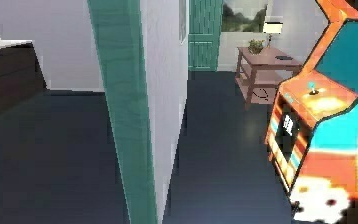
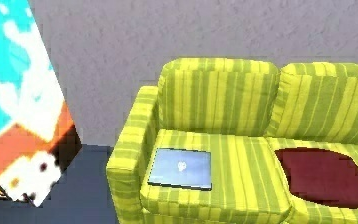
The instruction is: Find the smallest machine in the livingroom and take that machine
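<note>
Arm side view shows me a closed laptop (image 2: 180, 168) lying flat on the end seat of the yellow sofa (image 2: 217, 95), near the far bigger arcade cabinet (image 2: 27, 110), so I judge it the machine to take; how the fingers stand I cannot tell.

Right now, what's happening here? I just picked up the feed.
The robot stands beside a yellow striped sofa, with an arcade cabinet just ahead at the forward view's right. A closed grey laptop lies flat on the sofa's left seat cushion, and a dark red cushion sits on the next seat. Farther on, a small wooden table carries a plant. Of the two machines seen, the laptop is clearly the smaller, so it is probably the one to take.
</note>
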